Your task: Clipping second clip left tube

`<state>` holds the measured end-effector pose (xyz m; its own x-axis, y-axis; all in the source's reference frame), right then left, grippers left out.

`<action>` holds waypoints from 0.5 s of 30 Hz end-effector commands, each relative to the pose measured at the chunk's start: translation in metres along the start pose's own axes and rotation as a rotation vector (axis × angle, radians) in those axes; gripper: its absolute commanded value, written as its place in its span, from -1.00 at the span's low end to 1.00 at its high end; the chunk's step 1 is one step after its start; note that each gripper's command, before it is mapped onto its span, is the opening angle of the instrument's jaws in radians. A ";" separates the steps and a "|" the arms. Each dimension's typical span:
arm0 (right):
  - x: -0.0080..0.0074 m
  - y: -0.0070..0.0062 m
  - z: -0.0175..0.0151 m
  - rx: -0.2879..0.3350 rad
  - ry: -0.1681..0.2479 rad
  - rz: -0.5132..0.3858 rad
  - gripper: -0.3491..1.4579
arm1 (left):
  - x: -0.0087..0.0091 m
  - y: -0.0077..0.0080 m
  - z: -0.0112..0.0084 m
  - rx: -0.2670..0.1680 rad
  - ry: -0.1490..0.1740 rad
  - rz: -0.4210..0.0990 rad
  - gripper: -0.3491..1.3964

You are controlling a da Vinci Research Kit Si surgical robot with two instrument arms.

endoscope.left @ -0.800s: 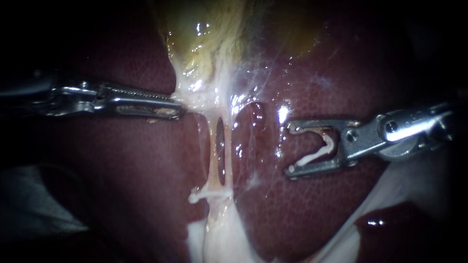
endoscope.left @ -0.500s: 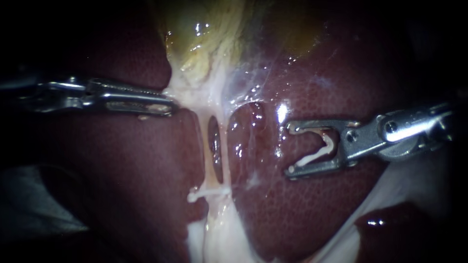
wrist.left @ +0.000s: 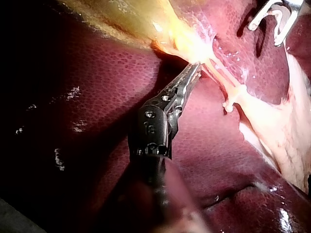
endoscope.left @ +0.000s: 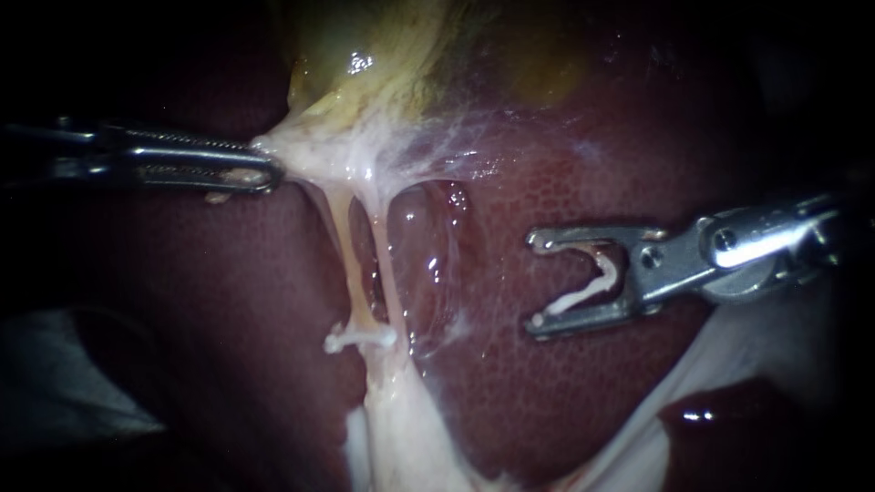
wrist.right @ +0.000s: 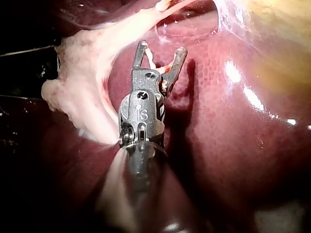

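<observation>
Two pale tubes run down from the yellowish gallbladder (endoscope.left: 383,55); the left tube (endoscope.left: 342,241) slants beside the right tube (endoscope.left: 383,264). A white clip (endoscope.left: 358,340) sits across the left tube low down, also seen as the clip (wrist.left: 228,104) ahead of my left instrument. My left instrument (endoscope.left: 266,173) is shut on pale tissue at the gallbladder's neck, its jaws (wrist.left: 194,68) lying together there. My right instrument (endoscope.left: 533,284) hovers over the liver, well to the right of the tubes. Its jaws stand wide apart and hold a white loaded clip (endoscope.left: 592,282). The same instrument (wrist.right: 160,48) appears in the right wrist view.
Dark red liver (endoscope.left: 565,401) fills the field under both instruments. A band of whitish tissue (endoscope.left: 756,355) runs along the lower right. Thin webbed membrane (endoscope.left: 474,137) spreads from the gallbladder's neck toward the right.
My left instrument has pulled the neck tissue left and up. The tubes now slant and the gap between them is wider. My right instrument has barely moved.
</observation>
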<state>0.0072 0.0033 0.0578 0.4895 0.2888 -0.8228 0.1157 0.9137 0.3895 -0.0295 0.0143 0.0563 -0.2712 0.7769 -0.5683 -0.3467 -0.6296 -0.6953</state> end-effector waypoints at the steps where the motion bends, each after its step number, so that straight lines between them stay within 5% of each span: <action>1: 0.0002 -0.0002 0.0005 0.007 0.011 0.015 -0.06 | 0.0000 0.0001 0.0000 0.001 0.001 0.000 -1.00; 8: 0.0017 -0.0007 0.0052 0.062 0.077 0.089 -0.06 | 0.0001 0.0003 0.0003 0.003 0.001 0.005 -1.00; 15: 0.0015 -0.0002 0.0094 0.097 0.126 0.163 -0.06 | 0.0002 0.0004 0.0005 0.005 0.002 0.004 -1.00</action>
<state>0.0164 0.0007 0.0606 0.3943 0.4799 -0.7837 0.1301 0.8151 0.5646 -0.0302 0.0143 0.0560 -0.2702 0.7744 -0.5720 -0.3502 -0.6325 -0.6909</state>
